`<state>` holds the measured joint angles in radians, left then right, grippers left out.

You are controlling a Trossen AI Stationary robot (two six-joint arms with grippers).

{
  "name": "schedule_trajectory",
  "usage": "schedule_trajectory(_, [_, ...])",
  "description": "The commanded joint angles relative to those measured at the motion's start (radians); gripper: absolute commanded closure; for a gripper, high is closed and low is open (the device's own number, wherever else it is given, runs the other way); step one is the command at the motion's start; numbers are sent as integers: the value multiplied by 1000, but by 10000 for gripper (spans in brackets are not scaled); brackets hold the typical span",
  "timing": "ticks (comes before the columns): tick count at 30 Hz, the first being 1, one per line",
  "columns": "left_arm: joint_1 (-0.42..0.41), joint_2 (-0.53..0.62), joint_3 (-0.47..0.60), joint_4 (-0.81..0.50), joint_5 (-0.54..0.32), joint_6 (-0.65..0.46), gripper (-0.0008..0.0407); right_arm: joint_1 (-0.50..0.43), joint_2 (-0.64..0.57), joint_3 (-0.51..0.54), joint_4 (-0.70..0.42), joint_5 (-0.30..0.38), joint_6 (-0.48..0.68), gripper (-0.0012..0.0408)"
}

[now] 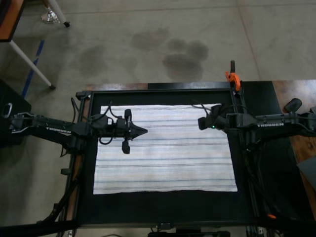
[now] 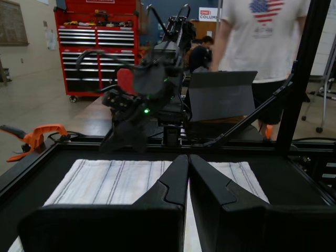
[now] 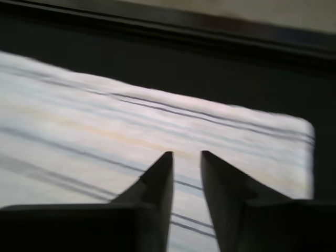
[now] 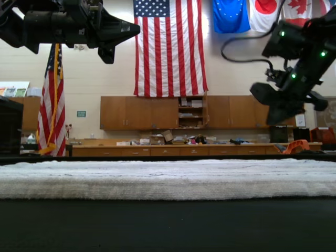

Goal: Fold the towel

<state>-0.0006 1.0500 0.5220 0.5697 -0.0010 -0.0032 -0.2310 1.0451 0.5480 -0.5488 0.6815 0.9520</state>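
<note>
Top view: the towel (image 1: pixel 165 150) lies flat and spread on the black desk (image 1: pixel 163 205), not yet folded. My left hand (image 1: pixel 143 131) hangs over the towel's upper part on this view's left, my right hand (image 1: pixel 201 123) over the far edge toward this view's right. Neither holds cloth.

Left wrist view: the left hand's fingers (image 2: pixel 173 184) are pressed together, nothing between them, towel ahead and below. A person stands beyond the frame, and an orange clamp (image 2: pixel 34 137) sits at the desk's edge.

Right wrist view: blurry, but the right hand's fingers (image 3: pixel 157 181) show a narrow gap with striped cloth under them, near a towel corner (image 3: pixel 304 131).

Exterior view: both hands ride high above the towel (image 4: pixel 168 178), well clear of it.

My read: the grasp comes first. I'd spread both hands wider, move each out to a far corner, drop straight down, and pinch only the top layer at matching spots so the fold edge runs square. An uneven pick will likely skew it.
</note>
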Motion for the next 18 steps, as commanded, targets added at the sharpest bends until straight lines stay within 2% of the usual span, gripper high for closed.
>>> schedule_trajectory(1, [0, 0, 0, 0, 0, 0, 399, -31, 0, 0, -60, 0, 57, 270])
schedule_trajectory(5, [0, 0, 0, 0, 0, 0, 399, -91, 0, -2, -127, 0, 91, 214])
schedule_trajectory(8, [0, 0, 0, 0, 0, 0, 399, -133, 0, -15, -128, -1, 92, 190])
schedule_trajectory(18, [0, 0, 0, 0, 0, 0, 399, -250, 0, -84, -102, -27, 90, 184])
